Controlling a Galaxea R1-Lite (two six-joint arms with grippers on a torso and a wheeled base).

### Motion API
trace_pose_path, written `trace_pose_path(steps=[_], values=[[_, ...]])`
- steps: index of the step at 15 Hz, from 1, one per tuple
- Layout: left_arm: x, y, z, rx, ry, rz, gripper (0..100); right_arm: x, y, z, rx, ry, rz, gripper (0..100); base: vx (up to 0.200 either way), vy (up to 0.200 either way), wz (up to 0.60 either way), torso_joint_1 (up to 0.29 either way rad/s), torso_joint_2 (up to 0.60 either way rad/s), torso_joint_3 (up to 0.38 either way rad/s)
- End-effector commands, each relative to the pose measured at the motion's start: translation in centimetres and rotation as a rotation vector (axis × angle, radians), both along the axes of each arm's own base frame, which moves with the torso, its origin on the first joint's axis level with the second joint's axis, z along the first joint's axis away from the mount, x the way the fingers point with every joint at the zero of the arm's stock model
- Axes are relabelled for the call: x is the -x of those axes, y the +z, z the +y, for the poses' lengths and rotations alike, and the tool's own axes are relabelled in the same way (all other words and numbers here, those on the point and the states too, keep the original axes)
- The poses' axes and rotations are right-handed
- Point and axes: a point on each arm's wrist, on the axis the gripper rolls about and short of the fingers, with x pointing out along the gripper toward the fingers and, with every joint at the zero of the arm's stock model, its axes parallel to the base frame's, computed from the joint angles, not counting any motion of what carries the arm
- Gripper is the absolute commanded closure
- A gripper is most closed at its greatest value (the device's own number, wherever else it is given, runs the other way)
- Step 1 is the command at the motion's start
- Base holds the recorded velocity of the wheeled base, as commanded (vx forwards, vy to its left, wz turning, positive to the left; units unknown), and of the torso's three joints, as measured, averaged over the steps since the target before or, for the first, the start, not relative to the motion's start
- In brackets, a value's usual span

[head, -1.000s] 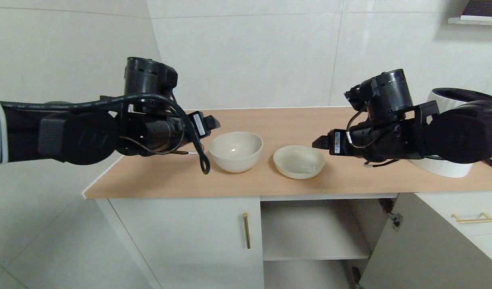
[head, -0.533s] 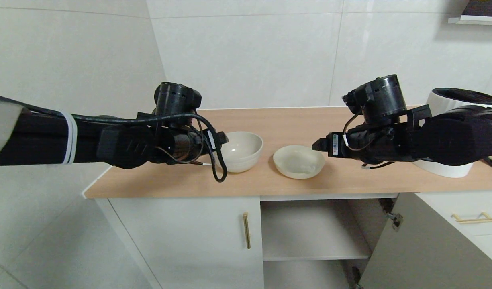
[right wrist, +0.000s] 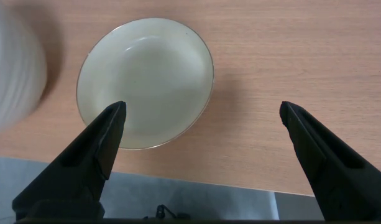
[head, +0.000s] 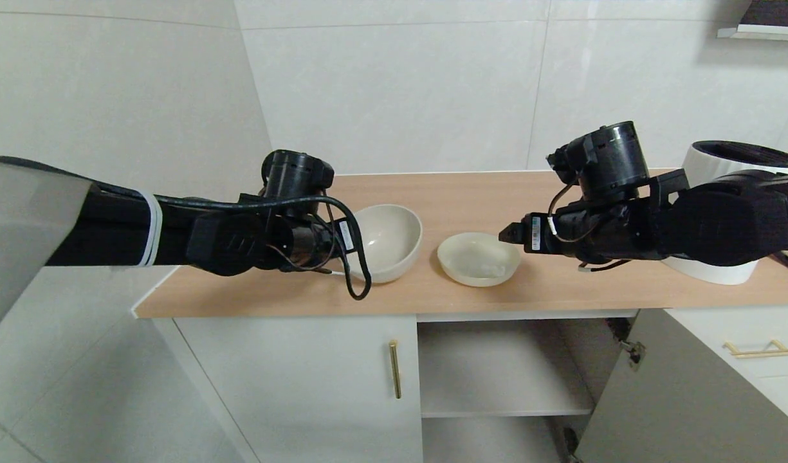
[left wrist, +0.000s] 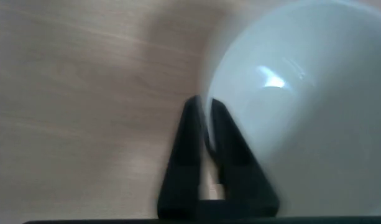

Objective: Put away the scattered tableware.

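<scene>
– On top of the wooden counter (head: 561, 289), what is the left arm doing?

– It lies long and low, coming from the left side. The left gripper (left wrist: 204, 109) is at the near rim of the deep bowl (head: 394, 238). One finger is inside the bowl and one is outside. They pinch the rim tight, with just the thin wall between them.

– Is the deep bowl flat on the wood?

– No, it looks tipped. Its open side leans a bit toward the gripper. I cannot tell if its bottom touches the counter.

– And the right arm?

– It comes in from the right side and sits up above the counter. The right gripper (right wrist: 201, 106) points at the middle. Its fingers are spread wide and it holds nothing.

– What is under it?

– The shallow bowl (right wrist: 145, 81) is. It sits flat on the counter, just beside the deep bowl, with a small gap between them. One finger of the right gripper hangs over the bowl's edge. The other finger hangs over bare wood.

– What else is around?

– A big white pot (head: 722, 154) with a dark top stands far right, partly behind the right arm. Under the counter the cupboard (head: 496, 366) is open, and its door (head: 677, 386) swings out to the right. You can see a shelf inside. Next to it is a shut door with a gold handle (head: 395, 370).
</scene>
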Motion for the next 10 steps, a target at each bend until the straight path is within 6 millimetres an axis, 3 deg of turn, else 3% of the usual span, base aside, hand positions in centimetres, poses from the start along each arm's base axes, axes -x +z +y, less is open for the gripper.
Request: trace_pose_path(steps=[1, 3, 6, 10], values=[[0.5, 1.0, 0.2, 0.01, 0.001, -0.021, 100, 0.0, 0.1, 0.0, 0.0, 0.001, -0.003, 0, 0.0, 0.0, 0.0, 0.0, 0.0, 0.0], [2.1, 3.2, 0.7, 0.032, -0.006, -0.066, 100, -0.2, -0.3, 0.1, 0.005, 0.001, 0.006, 0, 0.0, 0.0, 0.0, 0.0, 0.0, 0.0], [4.6, 5.4, 1.4, 0.063, -0.04, -0.104, 100, -1.8, -2.4, 0.9, 0.049, -0.032, 0.039, 0, 0.0, 0.0, 0.0, 0.0, 0.0, 0.0], [5.5, 5.9, 1.7, 0.083, -0.069, -0.107, 100, -3.2, -4.4, 1.6, 0.098, -0.079, 0.059, 0, 0.0, 0.0, 0.0, 0.0, 0.0, 0.0]])
